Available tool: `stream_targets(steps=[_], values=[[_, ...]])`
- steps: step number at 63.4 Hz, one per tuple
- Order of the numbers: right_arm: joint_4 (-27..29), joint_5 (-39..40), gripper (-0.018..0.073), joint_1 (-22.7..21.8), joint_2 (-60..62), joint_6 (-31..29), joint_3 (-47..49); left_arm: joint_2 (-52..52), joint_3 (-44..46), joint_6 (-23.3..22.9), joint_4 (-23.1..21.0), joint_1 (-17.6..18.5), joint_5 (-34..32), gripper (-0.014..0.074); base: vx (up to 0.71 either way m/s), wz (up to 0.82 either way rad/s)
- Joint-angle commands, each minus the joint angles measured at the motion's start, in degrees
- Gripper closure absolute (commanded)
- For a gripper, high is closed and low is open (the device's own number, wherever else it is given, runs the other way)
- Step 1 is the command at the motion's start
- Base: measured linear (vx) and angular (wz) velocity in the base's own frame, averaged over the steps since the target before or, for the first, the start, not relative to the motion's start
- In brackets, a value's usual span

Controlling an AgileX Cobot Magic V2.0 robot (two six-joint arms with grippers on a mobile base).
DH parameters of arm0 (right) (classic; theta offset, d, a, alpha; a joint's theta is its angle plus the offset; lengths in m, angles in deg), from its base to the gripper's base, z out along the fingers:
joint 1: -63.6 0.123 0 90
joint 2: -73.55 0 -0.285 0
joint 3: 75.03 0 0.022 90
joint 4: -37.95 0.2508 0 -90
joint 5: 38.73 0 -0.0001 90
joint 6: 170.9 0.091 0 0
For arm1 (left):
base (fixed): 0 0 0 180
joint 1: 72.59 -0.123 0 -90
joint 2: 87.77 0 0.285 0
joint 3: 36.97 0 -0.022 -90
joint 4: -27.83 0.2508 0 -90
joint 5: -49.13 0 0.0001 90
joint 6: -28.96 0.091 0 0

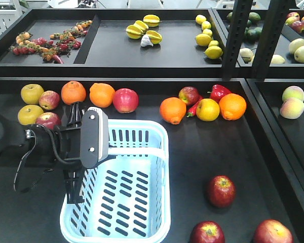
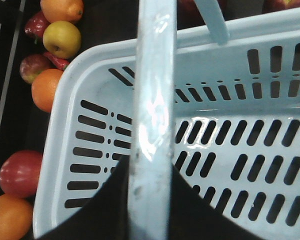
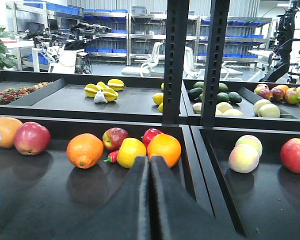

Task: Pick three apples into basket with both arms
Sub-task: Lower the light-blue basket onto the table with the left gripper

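Note:
Three dark red apples lie on the black tray at the front right: one (image 1: 221, 191) farther back, two more (image 1: 206, 233) (image 1: 271, 233) at the bottom edge. The pale blue basket (image 1: 164, 192) stands to their left with nothing in it. My left gripper (image 2: 150, 167) is shut on the basket's flat handle (image 2: 152, 90), close to its left end (image 1: 111, 150), with a black finger on each side. My right gripper (image 3: 150, 160) is shut on nothing, low over the tray and facing the back row of fruit. It is out of the front view.
A back row of fruit holds oranges (image 1: 102, 94), red apples (image 1: 125, 100), yellow-green apples (image 1: 32, 93) and a red pepper (image 1: 219, 92). Two black posts (image 1: 236, 40) rise behind them. A raised divider (image 1: 266, 131) separates the right-hand tray with its peaches (image 3: 245, 154).

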Motion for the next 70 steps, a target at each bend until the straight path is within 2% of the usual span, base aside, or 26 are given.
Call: stream_targets(steps=[1, 6, 27, 39, 51, 70], values=[[-0.54, 4.2, 0.0568, -0.4, -0.08, -0.08, -0.74, 0.36, 1.87, 0.46, -2.67, -0.82, -1.42, 0.0603, 0.0, 0.0], [-0.54, 4.2, 0.0568, -0.4, -0.08, -0.08, -0.74, -0.88, 1.87, 1.89, -2.67, -1.15, -1.3, 0.0603, 0.0, 0.0], [-0.54, 4.2, 0.0568, -0.4, -0.08, -0.08, -0.74, -3.86, 1.87, 1.29, -2.67, -1.15, -2.14, 0.0599, 0.0, 0.0], [-0.54, 4.2, 0.0568, -0.4, -0.08, -0.08, -0.74, -4.36, 1.87, 1.23, -2.8, -1.15, -2.0, 0.0554, 0.0, 0.0], [-0.54, 4.2, 0.0568, -0.4, -0.08, -0.08, -0.74, -4.36, 1.87, 1.23, -2.62, -1.15, -1.01, 0.0386, 0.0, 0.0], [-0.54, 4.2, 0.0568, -0.4, -0.08, -0.08, -0.74, -4.19, 1.87, 1.23, -2.62, -1.15, 0.25, 0.0006, 0.0, 0.0]])
